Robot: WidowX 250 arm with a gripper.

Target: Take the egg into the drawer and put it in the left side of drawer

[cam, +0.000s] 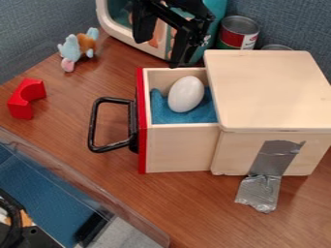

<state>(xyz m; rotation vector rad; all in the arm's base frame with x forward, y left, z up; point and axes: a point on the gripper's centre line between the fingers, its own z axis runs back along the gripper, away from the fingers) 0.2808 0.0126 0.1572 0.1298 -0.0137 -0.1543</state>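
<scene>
The black gripper hangs at the top of the view, above and behind the drawer, its two fingers spread with nothing held between them. A white egg lies on a blue cloth inside the pulled-out wooden drawer, around its middle and tilted a little. The egg is below the gripper and apart from it. The drawer has a red front with a black handle facing left.
The drawer's wooden box stands at the right, with silver tape on its side. Behind are a can and a teal-and-white toy. A plush toy and a red block lie left; a clear-walled bin is lower left.
</scene>
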